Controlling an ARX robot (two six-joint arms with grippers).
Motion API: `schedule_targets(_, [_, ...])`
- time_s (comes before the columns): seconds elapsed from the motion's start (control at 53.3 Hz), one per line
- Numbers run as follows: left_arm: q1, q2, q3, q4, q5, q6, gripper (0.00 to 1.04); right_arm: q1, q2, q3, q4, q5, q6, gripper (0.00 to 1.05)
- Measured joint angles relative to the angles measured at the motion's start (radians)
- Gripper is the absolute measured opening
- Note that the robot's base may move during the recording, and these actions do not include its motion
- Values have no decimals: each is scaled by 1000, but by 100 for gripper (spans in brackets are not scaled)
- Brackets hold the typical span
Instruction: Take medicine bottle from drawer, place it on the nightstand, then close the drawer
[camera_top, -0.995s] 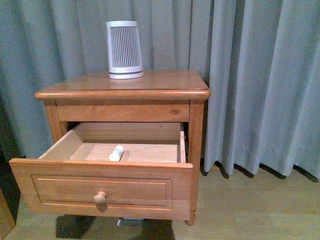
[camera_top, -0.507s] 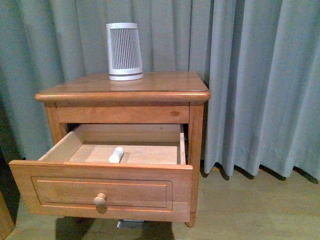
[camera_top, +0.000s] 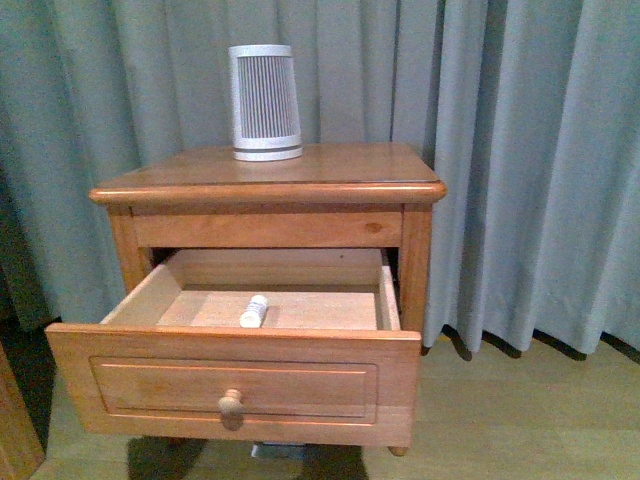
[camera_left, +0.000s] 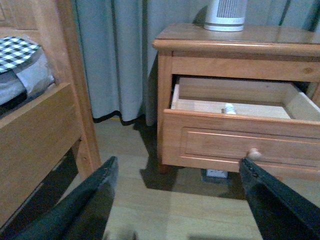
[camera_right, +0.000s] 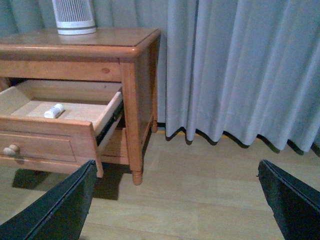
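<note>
The tiny white medicine bottle (camera_top: 254, 311) lies on its side on the pale floor of the pulled-out upper drawer (camera_top: 235, 385) of the orange-brown nightstand (camera_top: 270, 180). It also shows in the left wrist view (camera_left: 229, 108) and the right wrist view (camera_right: 54, 111). The drawer has a round knob (camera_top: 231, 405). My left gripper (camera_left: 177, 172) is open and empty, low over the floor, well short of the drawer (camera_left: 240, 145). My right gripper (camera_right: 177, 172) is open and empty over the floor beside the nightstand (camera_right: 132, 65). Neither arm shows in the front view.
A white-and-grey ribbed tapered cylinder (camera_top: 265, 102) stands at the back of the nightstand top. Grey curtains (camera_top: 540, 170) hang behind. A wooden bed frame (camera_left: 45, 125) with checked bedding stands close beside the nightstand. A pale wood floor (camera_right: 200, 190) lies below.
The nightstand and drawer have shifted to the right in the front view, so the camera has turned or moved left. The bottle lies in the same place in the drawer.
</note>
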Motion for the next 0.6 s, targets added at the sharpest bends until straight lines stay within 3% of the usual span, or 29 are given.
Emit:
schedule_targets(0.131, [0,-1,0,0,0,1,99,0,0,0,0,-1,0,98])
schedule_targets(0.432, [1,-2,0,-1,-7,0,98,2,1,0,0,-3,0,98])
schedule_targets(0.469, [1,-2,0,-1,-5,0,98,61,52,1,58,189,11,98])
schedule_targets(0.526, [1,-2,0,-1,-6,0,98,106,174,2,177,357,13,98])
schedule_targets(0.601, [1,-2,0,-1,-2,0,98,106,354,23,324,425,30,98])
